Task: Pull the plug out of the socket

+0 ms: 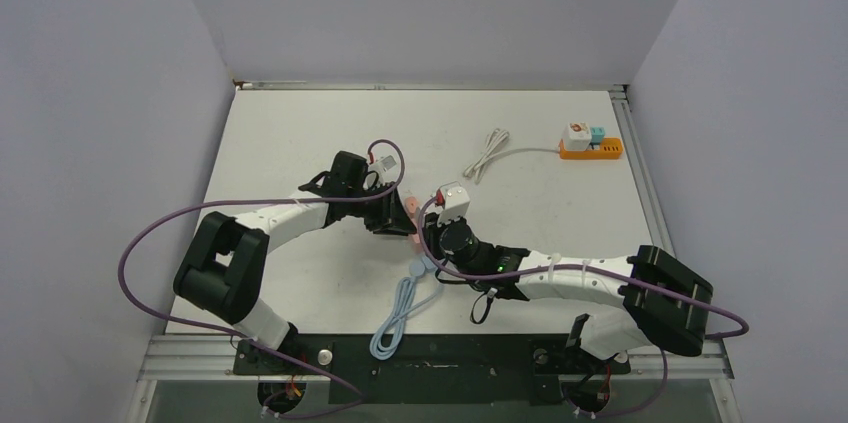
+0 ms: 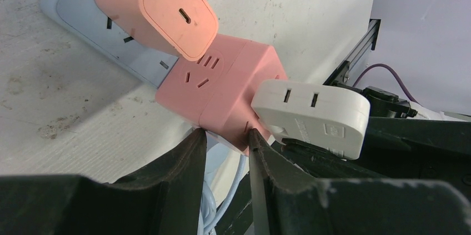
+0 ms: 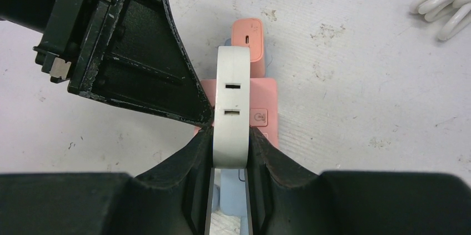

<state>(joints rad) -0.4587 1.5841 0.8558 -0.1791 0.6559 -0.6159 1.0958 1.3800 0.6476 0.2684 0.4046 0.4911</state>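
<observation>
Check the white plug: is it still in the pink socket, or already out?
Still in. The white plug sits against the side of the pink socket with no prongs showing, and the right gripper is shut on it.

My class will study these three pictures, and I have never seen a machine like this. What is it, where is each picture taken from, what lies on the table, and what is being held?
These are two robot arms bolted at the near edge of a table, each ending in a two-finger gripper. The wide picture looks down from above and behind them; the other two come from cameras on the wrists. On the table lie a pink socket cube with a white plug in one side and a peach adapter beside it, a light blue cable, and farther off an orange power strip and a coiled white cord. The left gripper pinches the cube; the right gripper is shut on the white plug, not yet pulled out.
</observation>
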